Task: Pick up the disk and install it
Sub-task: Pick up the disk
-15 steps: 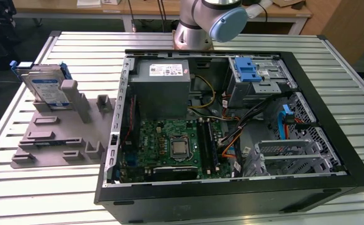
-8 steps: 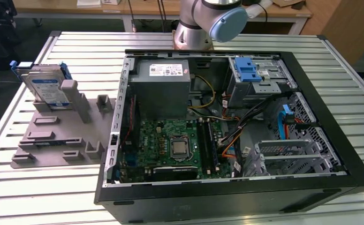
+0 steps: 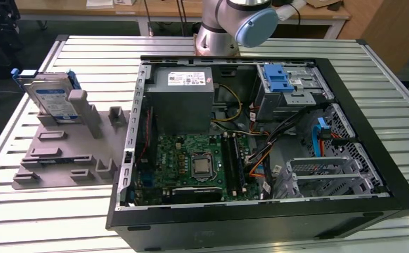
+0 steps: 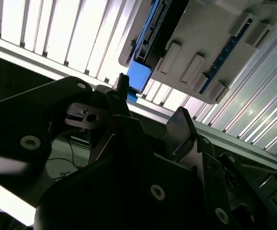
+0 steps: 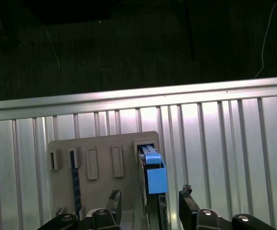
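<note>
Exterior view: ribbed metal table [image 3: 21,211] with a dark floor beyond its edge and wooden benches at the back of the room. An open computer case [image 3: 261,142] lies on it from centre to the exterior view's right, and the arm [image 3: 240,21] rises behind it at top centre. A grey fixture plate [image 3: 64,153] lies at the exterior view's left. The disk [image 3: 50,97] stands upright in a slot at the plate's far end, upper left of the frame, blue carrier frame around it. First wrist view: table slats, dark floor past the table edge, the fixture plate [image 5: 95,158] seen from above, the disk [image 5: 153,175] edge-on with its blue end showing. The gripper [image 5: 150,206] has its fingers spread, holding nothing, with the disk's edge just below and beyond them. Second wrist view: the dark gripper [image 4: 150,108] body close up, fingers apart, the disk's [image 4: 138,76] blue end just beyond them, and the plate's raised slots.
</note>
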{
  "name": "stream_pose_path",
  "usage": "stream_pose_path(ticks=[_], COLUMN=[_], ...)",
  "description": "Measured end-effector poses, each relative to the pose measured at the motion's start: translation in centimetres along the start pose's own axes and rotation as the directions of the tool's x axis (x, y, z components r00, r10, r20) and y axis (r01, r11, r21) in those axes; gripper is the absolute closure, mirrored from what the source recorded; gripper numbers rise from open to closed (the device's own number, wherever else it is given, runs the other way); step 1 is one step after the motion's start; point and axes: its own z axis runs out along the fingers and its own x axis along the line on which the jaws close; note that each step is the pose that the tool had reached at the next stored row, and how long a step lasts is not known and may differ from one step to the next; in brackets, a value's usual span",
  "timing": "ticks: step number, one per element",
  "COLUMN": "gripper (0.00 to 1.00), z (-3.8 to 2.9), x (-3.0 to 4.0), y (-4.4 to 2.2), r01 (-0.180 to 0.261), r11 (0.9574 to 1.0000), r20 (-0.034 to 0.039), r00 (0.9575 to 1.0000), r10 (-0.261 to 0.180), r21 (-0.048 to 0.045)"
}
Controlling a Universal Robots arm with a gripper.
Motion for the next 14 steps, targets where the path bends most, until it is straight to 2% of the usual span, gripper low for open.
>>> stream_pose_path(ticks=[11,14], gripper=[0.41,0.41], z=[0.43,0.73], x=[0.01,0.01], y=[-0.01,-0.02], r01=[0.000,0.000], r11=[1.0000,1.0000], r20=[-0.0001,0.0000], r00=[1.0000,1.0000], r10=[0.000,0.000], r21=[-0.0001,0.0000])
